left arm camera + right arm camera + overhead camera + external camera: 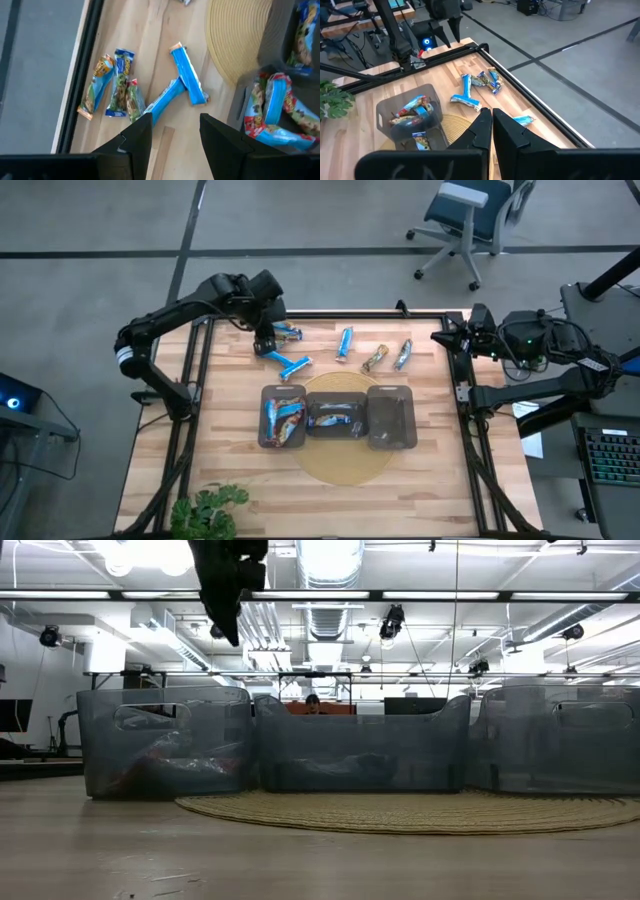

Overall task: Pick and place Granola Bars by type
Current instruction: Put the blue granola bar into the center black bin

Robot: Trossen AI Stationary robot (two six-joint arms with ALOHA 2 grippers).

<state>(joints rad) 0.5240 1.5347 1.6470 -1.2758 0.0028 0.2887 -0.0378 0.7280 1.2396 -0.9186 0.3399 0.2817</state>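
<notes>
Blue Granola Bars (186, 75) crossed in V (touching), left pincer (172, 135) open above

No legible txt on bar wrappers (186, 74) or elsewhere.

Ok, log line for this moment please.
left gripper: open, above crossed blue bars | right gripper: shut, parked at table edge | right tray: empty

The left gripper (266, 340) is positioned above the table's (440, 480) far left part. Two crossed granola bars (182, 85) lie just ahead of it, a cluster of bars (115, 82) beside them. Three trays (390, 418) stand nearer on a round mat (340, 465).
</notes>
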